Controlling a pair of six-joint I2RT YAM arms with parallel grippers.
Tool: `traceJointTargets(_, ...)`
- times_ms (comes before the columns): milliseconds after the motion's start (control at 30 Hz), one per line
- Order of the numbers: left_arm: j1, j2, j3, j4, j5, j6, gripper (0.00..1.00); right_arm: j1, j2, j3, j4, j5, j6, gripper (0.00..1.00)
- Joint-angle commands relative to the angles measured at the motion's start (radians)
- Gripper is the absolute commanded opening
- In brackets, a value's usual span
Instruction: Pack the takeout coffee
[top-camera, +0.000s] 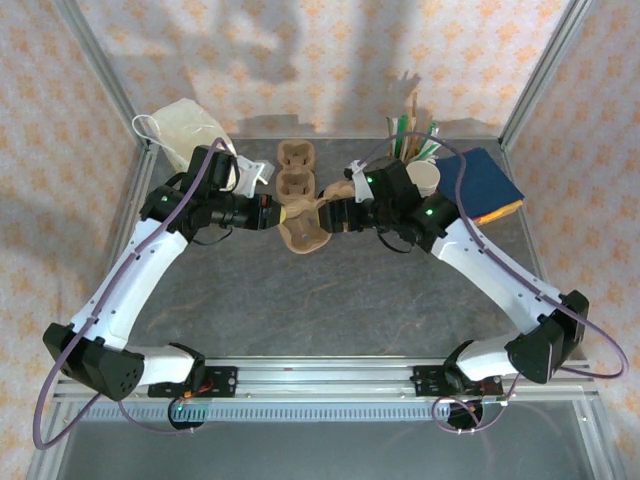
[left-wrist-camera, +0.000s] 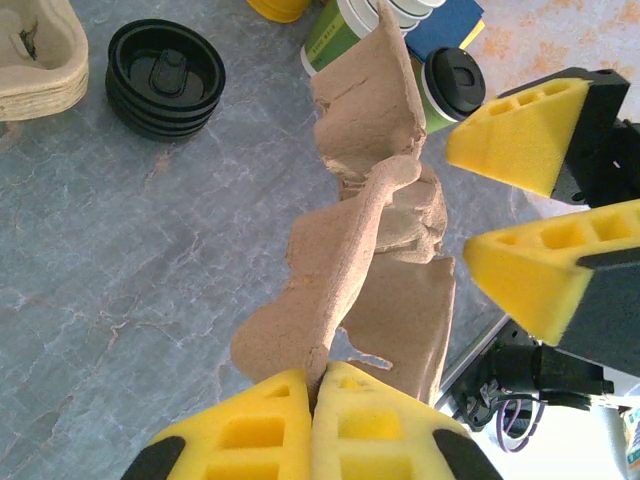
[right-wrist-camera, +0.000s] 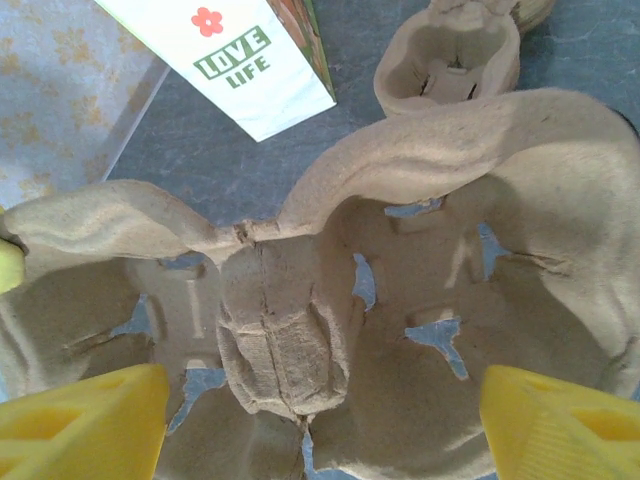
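Takeout coffee (left-wrist-camera: 455, 75) right of cup carrier (top-camera: 303, 225); carrier stack (top-camera: 297, 168) behind.

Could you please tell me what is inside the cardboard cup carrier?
No cup: the visible pockets of the carrier are empty, with grey table showing through their slits. Its raised middle ridge and walls cover parts of the pocket floors.

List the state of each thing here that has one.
Cup carrier, held tilted, pockets empty.
Left end effector, shut on the carrier's rim.
Right end effector, open, beside the carrier.
Takeout coffee, lid on, standing on the table.
Black lids, stacked.
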Motion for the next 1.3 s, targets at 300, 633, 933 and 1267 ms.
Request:
traceJointTargets(300,-0.016,0.025,0.042,0.022,0.025,-0.007,0.02,0.019,0.063,-0.003,0.047,-0.014,-0.028,0.78)
traceJointTargets(633,-0.019,0.021,0.037,0.06,0.035,-0.027,0.02,0.019,0.075,-0.004,0.058,-0.024,-0.028,0.65)
traceJointTargets(933,-0.02,0.016,0.035,0.051,0.031,-0.026,0.02,0.02,0.077,0.0,0.056,-0.005,-0.037,0.55)
traceJointTargets(1267,-0.02,0.009,0.026,0.063,0.032,-0.036,0.02,0.02,0.088,0.01,0.044,0.023,-0.04,0.44)
